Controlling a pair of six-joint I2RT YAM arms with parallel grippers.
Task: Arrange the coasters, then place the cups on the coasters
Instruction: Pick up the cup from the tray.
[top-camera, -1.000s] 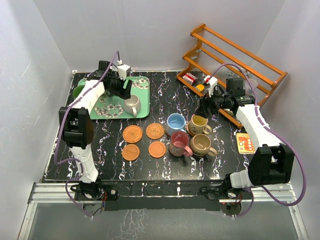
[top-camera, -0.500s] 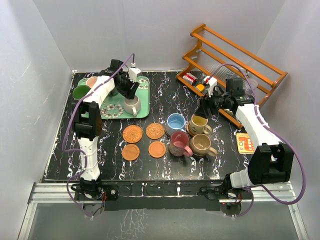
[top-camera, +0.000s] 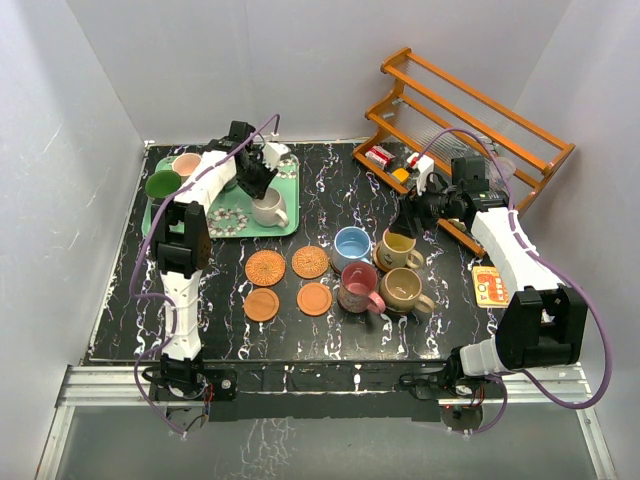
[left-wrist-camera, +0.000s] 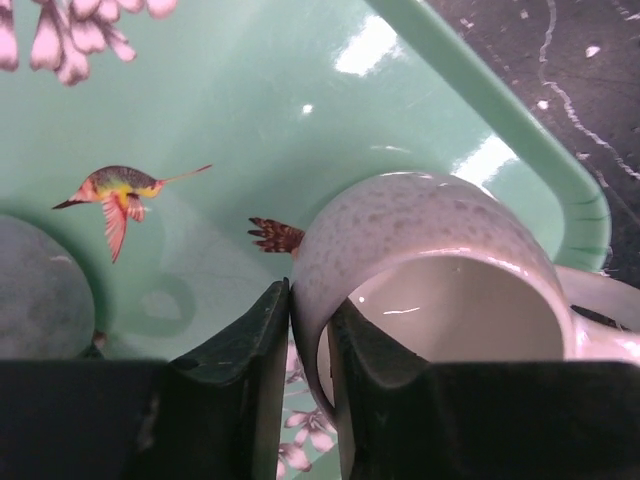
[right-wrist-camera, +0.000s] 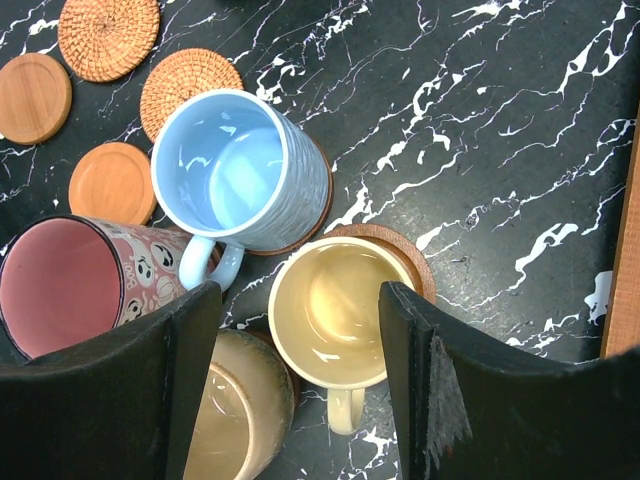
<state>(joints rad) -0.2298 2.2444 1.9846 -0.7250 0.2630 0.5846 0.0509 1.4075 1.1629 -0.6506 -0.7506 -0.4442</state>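
Observation:
On the green tray stands a cream-white cup. My left gripper is shut on its wall, one finger inside the rim and one outside. My right gripper hovers open over the yellow-cream cup, which sits on a dark brown coaster. Beside it stand the light blue cup, pink cup and tan cup. Two woven coasters and two smooth orange coasters lie bare to their left.
A green cup and a peach cup stand at the tray's left end. A wooden rack fills the back right, with small items on its lower shelf. An orange card lies near the right arm.
My left gripper has come down and closed on the cream-white cup's wall. The right gripper has barely moved.

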